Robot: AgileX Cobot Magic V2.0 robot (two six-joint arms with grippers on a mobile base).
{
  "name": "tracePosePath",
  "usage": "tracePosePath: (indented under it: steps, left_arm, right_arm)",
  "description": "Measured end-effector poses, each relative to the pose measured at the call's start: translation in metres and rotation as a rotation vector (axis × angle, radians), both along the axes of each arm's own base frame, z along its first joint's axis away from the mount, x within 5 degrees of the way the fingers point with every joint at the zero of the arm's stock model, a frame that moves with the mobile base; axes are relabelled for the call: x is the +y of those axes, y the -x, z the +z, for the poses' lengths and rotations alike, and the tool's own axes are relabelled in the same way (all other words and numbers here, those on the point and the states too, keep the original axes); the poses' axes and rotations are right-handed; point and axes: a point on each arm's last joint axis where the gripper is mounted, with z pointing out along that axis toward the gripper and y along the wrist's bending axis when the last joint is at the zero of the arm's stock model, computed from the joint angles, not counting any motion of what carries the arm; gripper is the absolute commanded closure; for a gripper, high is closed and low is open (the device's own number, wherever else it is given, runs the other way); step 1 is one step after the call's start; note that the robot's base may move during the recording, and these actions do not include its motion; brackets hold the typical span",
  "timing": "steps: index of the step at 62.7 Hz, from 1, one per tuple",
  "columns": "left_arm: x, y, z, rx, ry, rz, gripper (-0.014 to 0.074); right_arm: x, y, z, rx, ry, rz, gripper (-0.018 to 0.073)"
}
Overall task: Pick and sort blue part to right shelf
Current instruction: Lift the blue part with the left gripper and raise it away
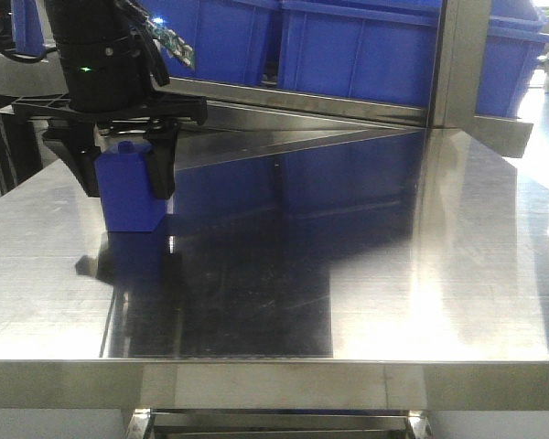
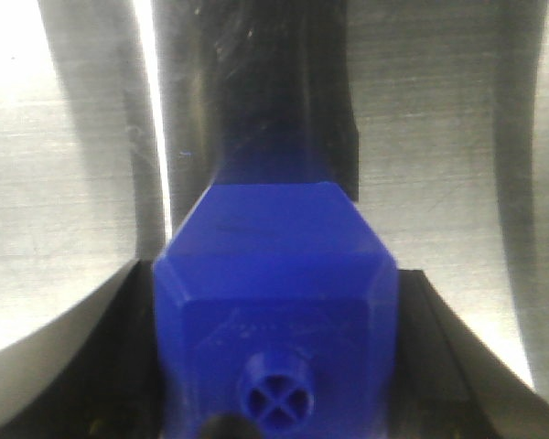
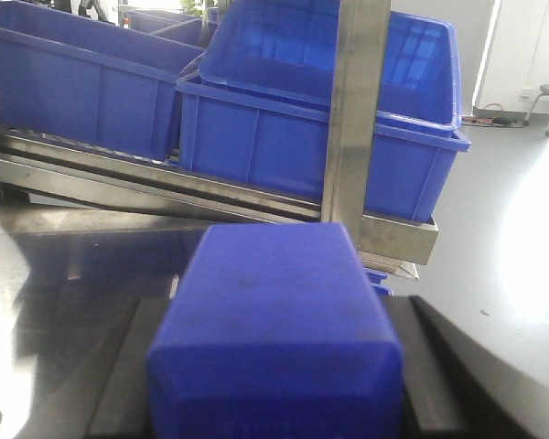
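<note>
- So where's the blue part (image 1: 133, 206) at?
- Upright on the worktop (image 1: 393, 274), cap up, clamped in our left tool (image 1: 126, 187). We see the right shelf (image 1: 348, 108) beyond it. Our right tool (image 3: 279, 306) hugs another blue block (image 3: 274, 274).

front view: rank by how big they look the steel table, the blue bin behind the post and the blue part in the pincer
1. steel table
2. blue bin behind the post, top cropped
3. blue part

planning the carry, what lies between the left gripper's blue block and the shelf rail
Only bare steel table, shown in the front view, between blue block and shelf rail.
</note>
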Motion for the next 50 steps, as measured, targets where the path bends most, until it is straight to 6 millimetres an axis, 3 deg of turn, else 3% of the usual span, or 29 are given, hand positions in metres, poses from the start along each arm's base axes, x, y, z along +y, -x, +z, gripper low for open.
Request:
tracePosePath:
  steps: [14,21,37,50]
  left_arm:
    - [0.000,0.001,0.002,0.000,0.010,0.002,0.0287]
    - [0.000,0.006,0.015,-0.011,0.035,-0.015,0.0308]
    - [0.001,0.034,0.057,-0.068,0.142,-0.221,0.0363]
    - [0.014,0.059,0.069,-0.193,0.147,-0.357,0.0386]
  right_arm:
    - [0.000,0.000,0.000,0.000,0.000,0.000,0.0165]
    - [0.000,0.000,0.000,0.000,0.000,0.000,0.0165]
    - [0.000,0.000,0.000,0.002,0.000,0.000,0.0165]
    - [0.000,0.000,0.000,0.002,0.000,0.000,0.0165]
